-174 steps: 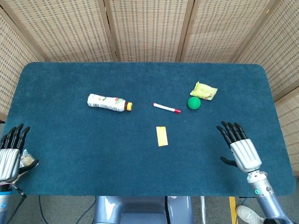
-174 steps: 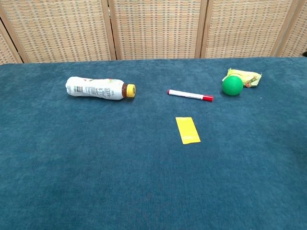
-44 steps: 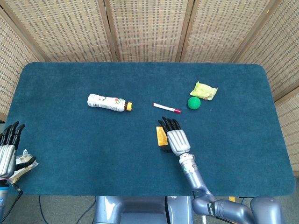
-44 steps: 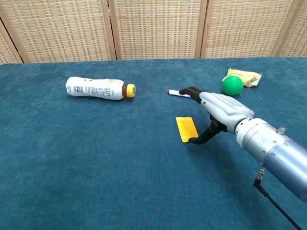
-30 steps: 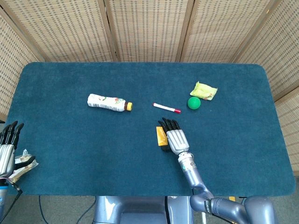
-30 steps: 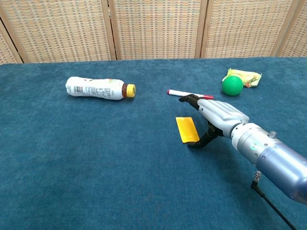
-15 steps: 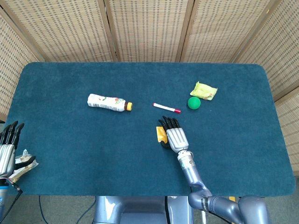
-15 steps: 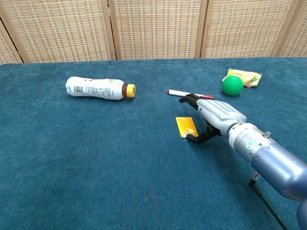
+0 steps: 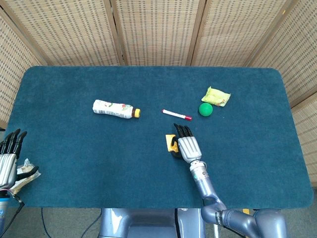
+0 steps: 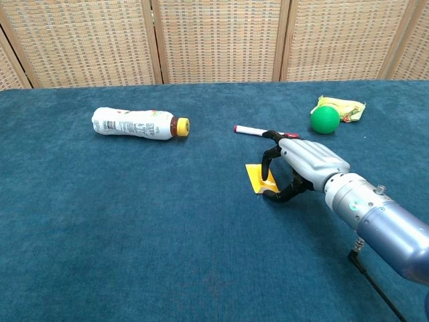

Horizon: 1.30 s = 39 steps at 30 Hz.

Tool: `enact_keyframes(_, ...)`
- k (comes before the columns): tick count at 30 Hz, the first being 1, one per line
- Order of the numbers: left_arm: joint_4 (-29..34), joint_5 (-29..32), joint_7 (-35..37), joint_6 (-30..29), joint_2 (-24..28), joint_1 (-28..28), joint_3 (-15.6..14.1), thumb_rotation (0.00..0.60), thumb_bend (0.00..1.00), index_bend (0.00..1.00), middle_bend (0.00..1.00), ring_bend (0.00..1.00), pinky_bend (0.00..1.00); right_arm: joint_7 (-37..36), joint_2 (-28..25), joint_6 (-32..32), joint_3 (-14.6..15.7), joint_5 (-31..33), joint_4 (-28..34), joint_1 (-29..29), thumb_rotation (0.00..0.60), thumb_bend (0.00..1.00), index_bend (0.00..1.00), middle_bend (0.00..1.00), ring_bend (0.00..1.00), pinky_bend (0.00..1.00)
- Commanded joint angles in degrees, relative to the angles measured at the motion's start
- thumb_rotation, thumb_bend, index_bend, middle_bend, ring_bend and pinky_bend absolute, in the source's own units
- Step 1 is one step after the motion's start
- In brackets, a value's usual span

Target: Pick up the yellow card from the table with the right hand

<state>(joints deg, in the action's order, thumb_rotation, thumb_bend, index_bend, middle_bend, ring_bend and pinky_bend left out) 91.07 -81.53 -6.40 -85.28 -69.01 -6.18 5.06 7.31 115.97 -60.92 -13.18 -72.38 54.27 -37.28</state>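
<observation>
Right hand: the silver-backed, black-fingered right hand [image 10: 295, 168] sits at centre right of the chest view, only its index finger curled down onto the flat yellow card [image 10: 257, 178], the other fingers stretched out, and the thumb hooked in below; it looks to be pinching the card's right edge, though how firm the grip is cannot be told.
Step in hand: closing the pinch, as I judge it.
How to do it well: a thin card on felt gives little edge to catch, so the thumb should slide under the raised side while the fingers press from above, and the lift should begin only when both sides bear on the card; rising slowly and straight up should keep it from slipping out.
Card and hand: the card lies touching the hand, on its left side in both views, partly hidden under the fingers [image 9: 184, 131] in the head view [image 9: 172, 143]; its right edge seems tipped up off the dark blue felt table [image 10: 134, 235].
Nearby: the red-capped white marker [image 10: 251, 129] lies just above the hand in the frame, close to the fingertips, so a sideways sweep could knock it.
Left hand: the left hand [image 9: 9, 161] rests at the lower left edge of the head view, fingers extended and apart, beside a crumpled wrapper [image 9: 26, 171], holding nothing that I can see.
</observation>
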Motion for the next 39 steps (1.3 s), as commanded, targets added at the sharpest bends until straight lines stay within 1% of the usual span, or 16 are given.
enact_keyframes(1, -0.01, -0.03, 0.01, -0.01, 0.00, 0.00, -0.01, 0.600, 0.07, 0.00, 0.00, 0.00, 0.11, 0.11, -0.01, 0.17, 0.07, 0.04, 0.00, 0.07, 0.600, 0.38, 0.56, 0.02, 0.00, 0.00)
enact_keyframes(7, -0.06, -0.03, 0.14, 0.08, -0.03, -0.06, 0.00, 0.600, 0.07, 0.00, 0.00, 0.00, 0.11, 0.02, 0.11, 0.83, 0.33, -0.04, -0.23, 0.13, 0.600, 0.39, 0.57, 0.02, 0.00, 0.00)
enact_keyframes(11, -0.02, -0.10, 0.15, 0.10, -0.01, -0.08, -0.05, 0.600, 0.07, 0.00, 0.00, 0.00, 0.11, 0.01, 0.09, 1.10, 0.43, -0.14, -0.20, 0.14, 0.600, 0.47, 0.58, 0.03, 0.00, 0.00)
enact_keyframes(20, -0.04, -0.14, 0.15, 0.20, -0.01, -0.13, -0.09, 0.600, 0.07, 0.00, 0.00, 0.00, 0.11, 0.02, -0.09, 1.48, 0.34, -0.19, 0.04, 0.17, 0.600, 0.58, 0.58, 0.04, 0.00, 0.00)
enact_keyframes(32, 0.05, -0.21, 0.19, 0.11, 0.00, -0.12, -0.11, 0.600, 0.07, 0.00, 0.00, 0.00, 0.11, 0.17, -0.64, 1.83, 0.18, -0.15, 0.89, 0.18, 0.600, 0.61, 0.59, 0.04, 0.00, 0.00)
enact_keyframes(39, -0.02, -0.14, 0.31, 0.11, -0.05, -0.13, -0.06, 0.600, 0.07, 0.00, 0.00, 0.00, 0.11, 0.30, -0.79, 2.08, -0.06, -0.15, 1.07, -0.10, 0.600, 0.59, 0.59, 0.04, 0.00, 0.00)
